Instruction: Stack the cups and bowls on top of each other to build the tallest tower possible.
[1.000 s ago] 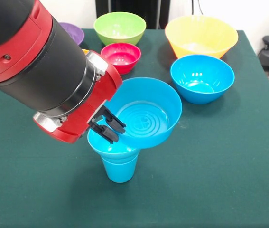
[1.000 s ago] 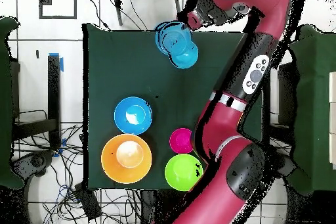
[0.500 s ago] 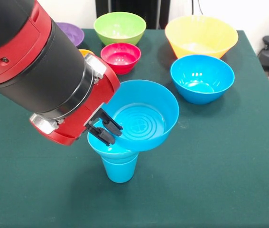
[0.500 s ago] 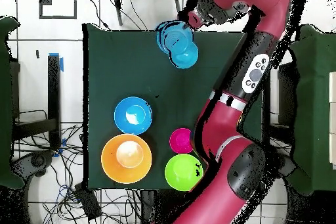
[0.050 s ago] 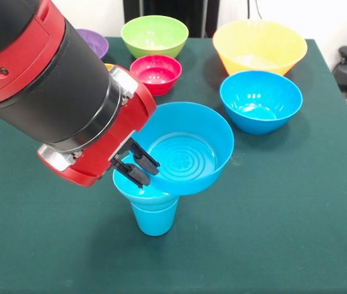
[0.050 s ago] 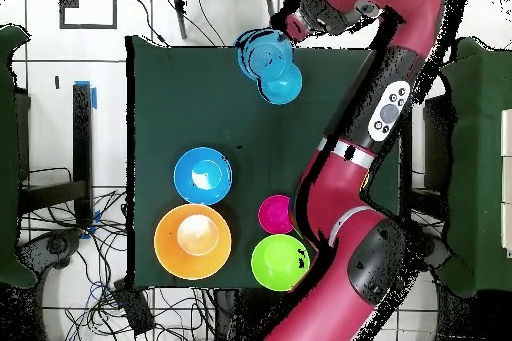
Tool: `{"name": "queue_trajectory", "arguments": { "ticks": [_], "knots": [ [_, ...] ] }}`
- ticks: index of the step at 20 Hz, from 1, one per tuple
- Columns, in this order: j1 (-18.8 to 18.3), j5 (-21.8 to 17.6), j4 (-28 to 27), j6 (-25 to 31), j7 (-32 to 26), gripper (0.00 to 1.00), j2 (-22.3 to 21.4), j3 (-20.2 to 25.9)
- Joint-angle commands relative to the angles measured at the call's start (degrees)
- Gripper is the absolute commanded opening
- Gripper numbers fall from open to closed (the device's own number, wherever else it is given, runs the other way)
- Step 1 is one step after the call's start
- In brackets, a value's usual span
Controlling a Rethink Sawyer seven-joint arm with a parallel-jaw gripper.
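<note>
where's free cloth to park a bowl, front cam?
Bare cloth runs along the near edge, in front of and to both sides of the blue cup, and right of the tilted blue bowl, below the loose blue bowl. Crowded: the far side, with the green bowl, red bowl and yellow-orange bowl; the hand blocks the tower's left.

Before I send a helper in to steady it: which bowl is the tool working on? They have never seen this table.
Find the red and black arm's tool over the green cloth. It grips the rim of a wide glossy blue plastic bowl, tilted above a blue plastic cup. The other blue bowl sits flat on the cloth.
</note>
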Motion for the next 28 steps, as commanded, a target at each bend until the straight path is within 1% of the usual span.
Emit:
{"name": "queue_trajectory", "arguments": {
  "ticks": [1, 6, 11, 14, 19, 23, 28],
  "knots": [
    [0.0, -7.6, -7.4, -2.9, -13.0, 0.00, 0.2, -0.7],
    [-0.3, -9.1, -7.8, -2.3, -14.2, 0.00, 0.5, 0.9],
    [-0.5, -11.8, -8.5, -2.3, -15.4, 0.00, 0.6, 3.1],
    [-0.7, -11.3, -8.2, -3.1, -15.6, 0.00, 0.9, 3.4],
    [-0.8, -12.2, -8.2, -3.9, -16.8, 0.00, 0.9, 3.7],
    [-0.9, -12.9, -8.3, -3.5, -17.1, 0.00, 1.0, 4.3],
    [-1.2, -12.7, -8.1, -3.2, -17.6, 0.00, 1.2, 4.5]
  ]
}}
